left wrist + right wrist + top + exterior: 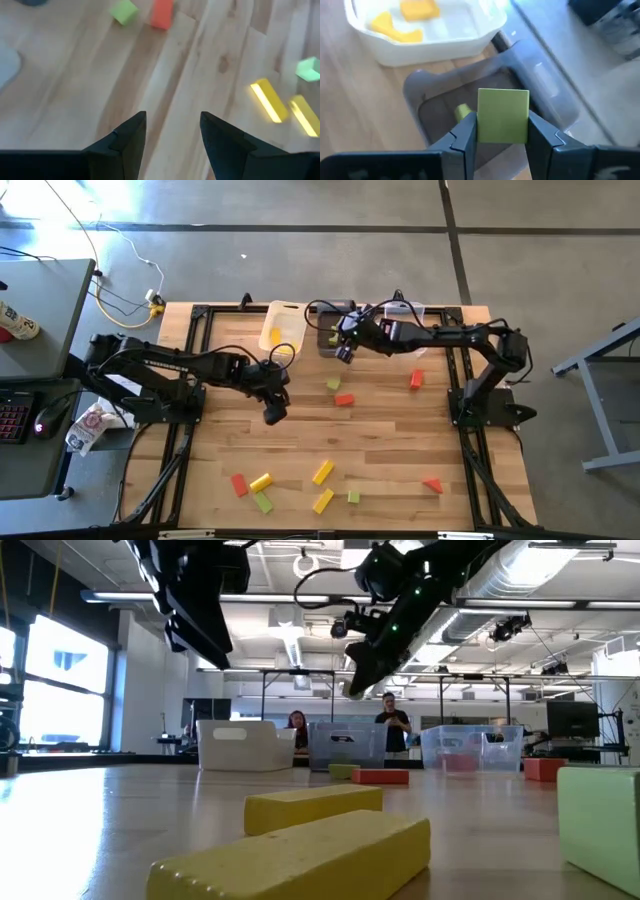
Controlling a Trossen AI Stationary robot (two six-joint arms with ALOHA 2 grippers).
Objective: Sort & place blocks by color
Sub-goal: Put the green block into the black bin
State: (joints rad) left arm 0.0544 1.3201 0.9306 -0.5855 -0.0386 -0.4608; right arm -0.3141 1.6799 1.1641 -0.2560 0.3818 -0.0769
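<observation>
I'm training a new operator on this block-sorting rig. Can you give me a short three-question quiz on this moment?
1. True or false: the right gripper holds a red block.
2. The white bin already holds blocks of which colour? A) red B) yellow C) green
3. Fill in: the left gripper is ____ and holds nothing.

Key: 1. False, it holds a green block over the grey bin. 2. B. 3. open.
</observation>
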